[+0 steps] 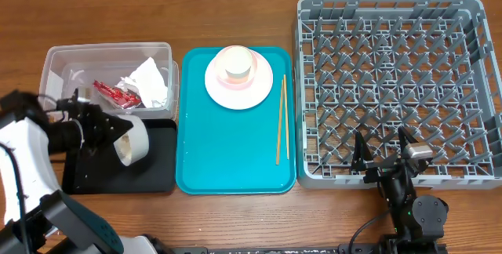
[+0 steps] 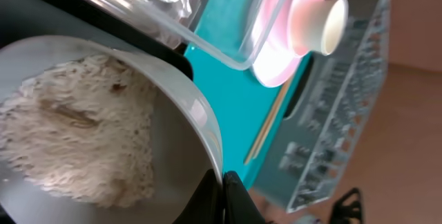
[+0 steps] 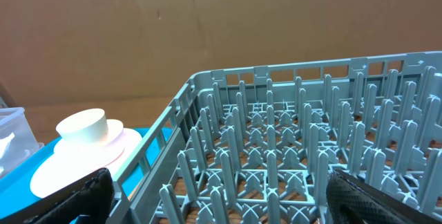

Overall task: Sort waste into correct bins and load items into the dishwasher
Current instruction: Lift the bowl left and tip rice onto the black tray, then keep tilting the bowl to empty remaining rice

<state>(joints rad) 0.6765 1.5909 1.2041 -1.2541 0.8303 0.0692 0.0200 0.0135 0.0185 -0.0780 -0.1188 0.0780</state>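
My left gripper (image 1: 118, 134) is shut on the rim of the pale whitish bowl (image 1: 133, 140) and holds it tipped on its side over the black tray (image 1: 153, 177). The left wrist view shows the rice (image 2: 76, 127) still inside the bowl (image 2: 179, 106), with the fingers (image 2: 224, 186) pinching its rim. The white napkin (image 1: 150, 80) and the red wrapper (image 1: 116, 93) lie in the clear tub (image 1: 70, 56). The cream cup (image 1: 238, 64) stands upside down on the pink plate (image 1: 255, 91). Two chopsticks (image 1: 281, 121) lie to its right. My right gripper (image 1: 384, 150) is open and empty over the near edge of the grey dish rack (image 1: 392, 74).
The plate, cup and chopsticks rest on a large teal tray (image 1: 227, 156) between the bins and the rack. The right wrist view shows the rack's upright pegs (image 3: 290, 155) between the fingers (image 3: 221, 189), and the cup (image 3: 83, 131) to the left. I cannot pick out a pink bowl.
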